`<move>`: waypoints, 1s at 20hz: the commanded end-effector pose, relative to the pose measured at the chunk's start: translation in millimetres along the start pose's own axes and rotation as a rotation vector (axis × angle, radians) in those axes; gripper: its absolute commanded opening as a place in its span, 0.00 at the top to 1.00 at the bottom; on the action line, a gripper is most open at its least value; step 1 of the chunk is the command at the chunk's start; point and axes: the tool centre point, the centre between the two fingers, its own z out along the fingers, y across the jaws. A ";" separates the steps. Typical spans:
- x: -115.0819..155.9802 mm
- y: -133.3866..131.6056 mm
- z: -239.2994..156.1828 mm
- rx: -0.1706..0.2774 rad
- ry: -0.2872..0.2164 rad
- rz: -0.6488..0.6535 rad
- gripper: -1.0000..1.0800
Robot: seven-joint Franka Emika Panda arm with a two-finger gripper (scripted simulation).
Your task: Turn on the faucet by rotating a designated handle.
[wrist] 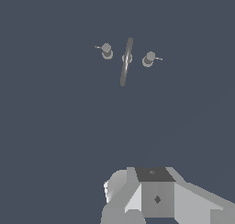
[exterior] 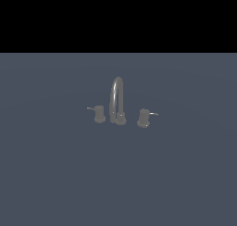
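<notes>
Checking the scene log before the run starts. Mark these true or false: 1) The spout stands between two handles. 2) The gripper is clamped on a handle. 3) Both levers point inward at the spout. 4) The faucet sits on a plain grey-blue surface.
1) True: the faucet has its arched spout between the handle and the twin handle.
2) False: no arm shows near the faucet in the exterior view, and the wrist view sees the handles from far off.
3) False: both thin levers point outward, away from the spout.
4) True: the surface is plain grey-blue.
</notes>
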 end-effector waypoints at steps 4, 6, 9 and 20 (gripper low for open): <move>0.7 1.7 -1.2 0.003 0.001 -0.002 1.00; 2.0 4.6 -3.2 0.007 0.004 -0.004 1.00; 3.7 9.4 -6.6 0.014 0.008 -0.009 1.00; 13.1 11.0 -4.0 0.025 0.007 0.018 1.00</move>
